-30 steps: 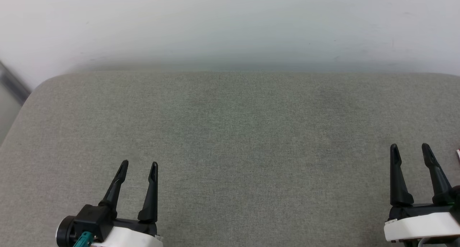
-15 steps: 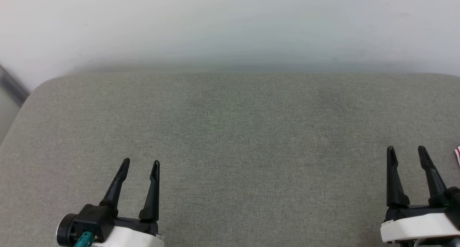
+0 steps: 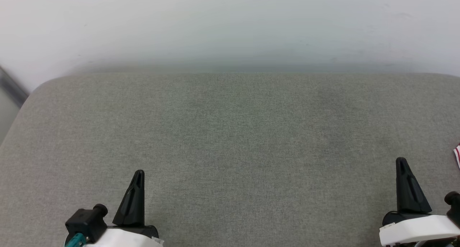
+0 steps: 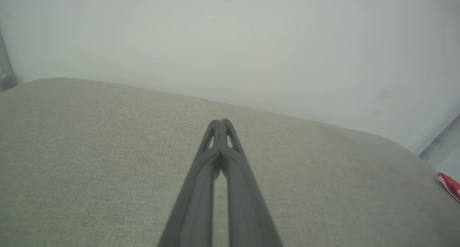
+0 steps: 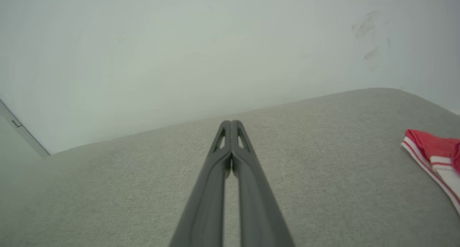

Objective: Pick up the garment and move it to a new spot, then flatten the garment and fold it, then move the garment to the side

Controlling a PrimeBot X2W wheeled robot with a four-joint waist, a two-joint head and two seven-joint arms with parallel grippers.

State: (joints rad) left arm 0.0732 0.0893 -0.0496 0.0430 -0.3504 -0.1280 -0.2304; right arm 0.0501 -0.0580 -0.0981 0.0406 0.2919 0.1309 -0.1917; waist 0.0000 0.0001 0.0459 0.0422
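Observation:
A corner of the garment (image 5: 433, 157), red with red-and-white striped trim, lies on the grey padded surface (image 3: 230, 132) at the far right; a sliver of it also pokes in at the right edge of both wrist views. My left gripper (image 3: 138, 177) hovers at the lower left, shut with nothing in it; its fingers (image 4: 212, 157) press together. My right gripper (image 3: 401, 164) is at the lower right, shut and empty, fingers (image 5: 244, 157) closed, a short way left of the garment.
A pale wall (image 3: 230, 24) rises behind the padded surface. The surface's rounded left corner (image 3: 39, 87) drops off beside a dark strip (image 3: 10, 85). Bare grey fabric stretches between the two grippers.
Both grippers have gone from open to shut, with nothing between the fingers. They also sit slightly lower in the head view. The garment has not moved.

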